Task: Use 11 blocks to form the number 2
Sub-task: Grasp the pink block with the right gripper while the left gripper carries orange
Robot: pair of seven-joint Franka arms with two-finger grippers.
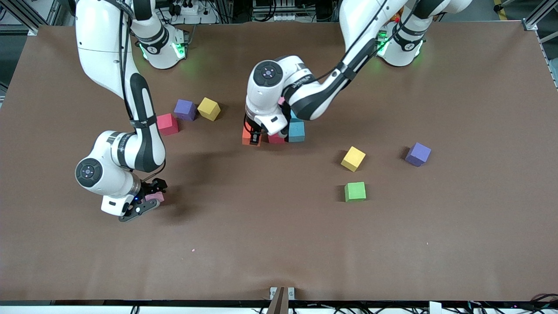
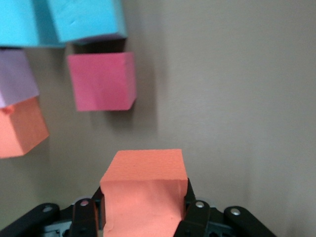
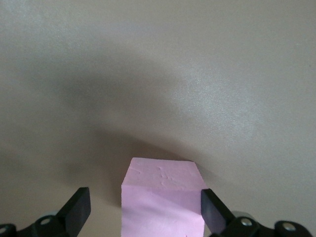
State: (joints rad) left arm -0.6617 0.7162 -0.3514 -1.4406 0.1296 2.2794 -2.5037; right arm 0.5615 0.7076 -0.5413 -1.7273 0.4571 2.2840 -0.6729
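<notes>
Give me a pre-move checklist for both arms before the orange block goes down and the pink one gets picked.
1. Left gripper shut on the orange block: ok.
2. Orange block at the cluster, beside the red block and the light blue block: ok.
3. Orange block resting on the table: no.
4. Right gripper open: ok.
5. Pink block between the right gripper's fingers, with a gap on at least one side: ok.
6. Loose yellow block and green block lie apart from both grippers: ok.
</notes>
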